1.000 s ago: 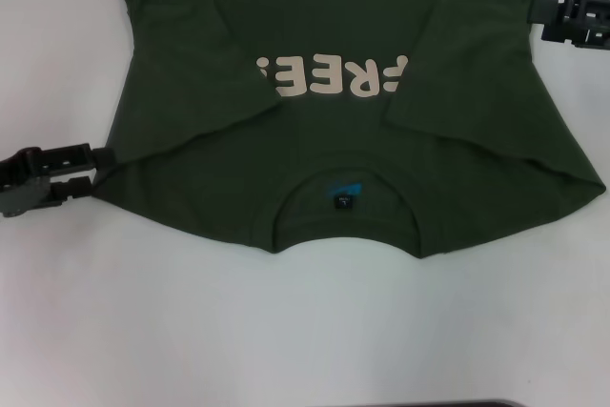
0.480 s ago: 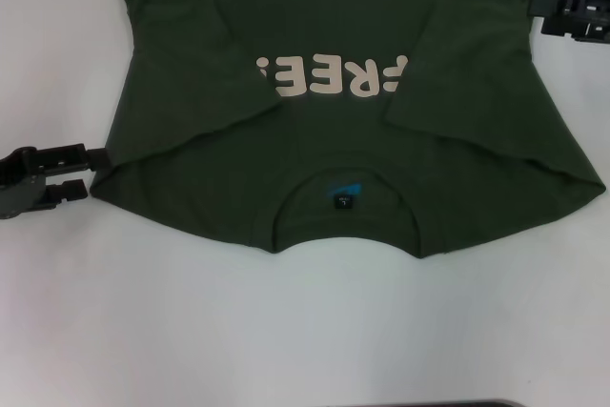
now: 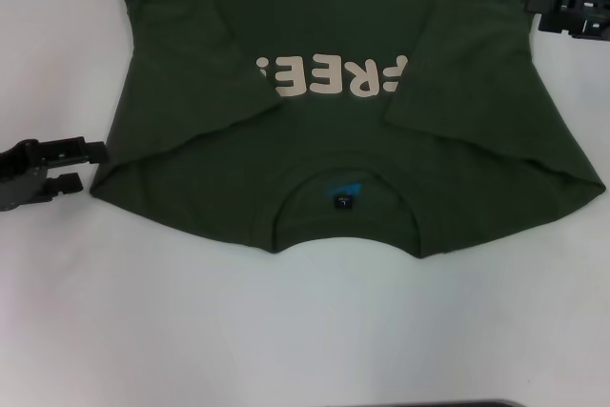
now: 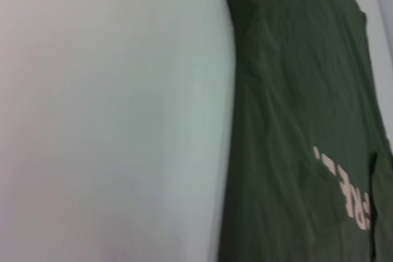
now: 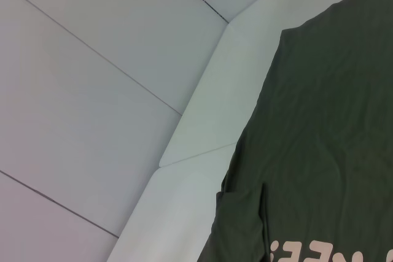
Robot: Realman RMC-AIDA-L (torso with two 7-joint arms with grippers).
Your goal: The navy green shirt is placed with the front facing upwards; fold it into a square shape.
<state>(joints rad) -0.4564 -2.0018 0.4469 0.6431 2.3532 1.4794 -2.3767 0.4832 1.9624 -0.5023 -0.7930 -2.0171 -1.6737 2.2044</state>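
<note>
On the white table (image 3: 286,331), wrinkled cotton shirt (image 3: 334,150); left pincer (image 3: 91,167) parted, right unclear.

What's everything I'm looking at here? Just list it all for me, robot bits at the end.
navy green shirt: one, dark olive green, lying flat on the table with its collar toward the robot and both sleeves folded inward over the chest.
Lettering: one print, cream, on the shirt's chest, partly covered by the folded sleeves.
Neck label: one, black with a blue patch, inside the collar.
Table: one, white, under the shirt.
left gripper: one, black, fingers open, at the shirt's shoulder edge on the robot's left, not holding it.
right gripper: one, black, at the shirt's side edge on the robot's right, farther from the robot.
</note>
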